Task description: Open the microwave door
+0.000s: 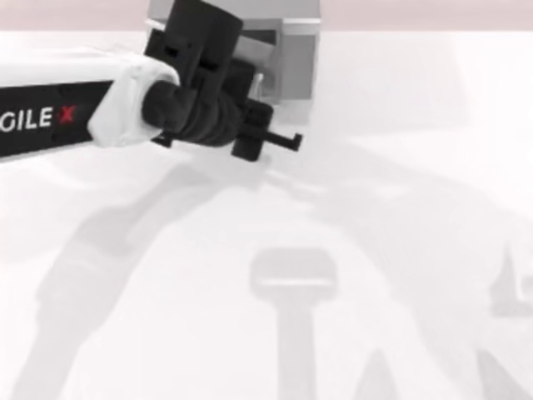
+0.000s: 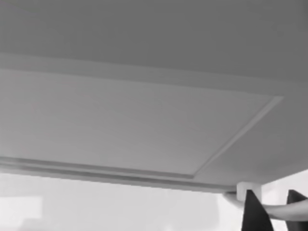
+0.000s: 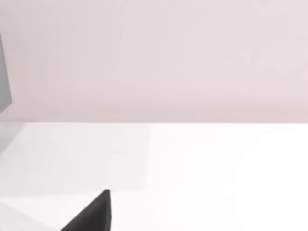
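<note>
1. Risk. The left gripper [image 1: 268, 137] sat at the front of the microwave [image 1: 291, 50], at the table's far edge, just left of centre in the top view. It appeared to hold the handle only by the fingertips. A pull off the door's swing arc would probably have slid the thin bar out from between the fingers. A pull that was too hard could have dragged the small oven across the table [image 1: 375, 250] instead of turning the door.

2. Gripper. In the left wrist view, two dark fingertips [image 2: 254, 211] stood either side of the pale curved handle [image 2: 281, 211], with only a narrow gap between them. They seemed clenched on the bar, though actual contact was not plainly shown.

3. Door. The microwave door [image 2: 120, 125] filled the left wrist view as a flat grey panel with a recessed window. The handle was fixed at one corner by a small pale post. In the top view the arm hid most of the door, so how far it stood open could not be judged.

4. Other arm. The right gripper [image 3: 91, 214] showed only as a dark tip over bare table, well apart from the oven. Whether its fingers were released or closed could not be told.
</note>
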`<act>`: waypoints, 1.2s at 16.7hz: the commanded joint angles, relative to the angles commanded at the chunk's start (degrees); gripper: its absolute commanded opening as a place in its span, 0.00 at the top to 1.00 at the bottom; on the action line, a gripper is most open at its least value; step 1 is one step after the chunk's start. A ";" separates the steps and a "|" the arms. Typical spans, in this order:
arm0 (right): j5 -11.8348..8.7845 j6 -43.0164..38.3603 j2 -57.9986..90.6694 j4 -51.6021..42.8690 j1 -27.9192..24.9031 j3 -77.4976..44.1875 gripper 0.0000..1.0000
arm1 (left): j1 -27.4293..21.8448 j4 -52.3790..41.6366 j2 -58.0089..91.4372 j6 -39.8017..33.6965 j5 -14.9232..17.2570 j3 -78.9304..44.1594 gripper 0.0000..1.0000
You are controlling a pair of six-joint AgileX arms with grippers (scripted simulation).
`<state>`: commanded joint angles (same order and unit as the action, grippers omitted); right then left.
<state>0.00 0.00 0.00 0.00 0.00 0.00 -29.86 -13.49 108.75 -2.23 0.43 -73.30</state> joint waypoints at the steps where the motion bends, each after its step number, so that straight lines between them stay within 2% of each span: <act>1: 0.00 0.00 0.00 0.00 0.00 0.00 0.00 | 0.25 0.16 -0.32 0.62 0.40 0.34 1.00; 20: 0.00 0.00 0.00 0.00 0.00 0.00 0.00 | 0.74 0.24 -0.68 1.69 1.09 1.10 1.00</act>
<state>0.00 0.00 0.00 0.00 0.00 0.00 -29.12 -13.25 108.07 -0.54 1.51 -72.20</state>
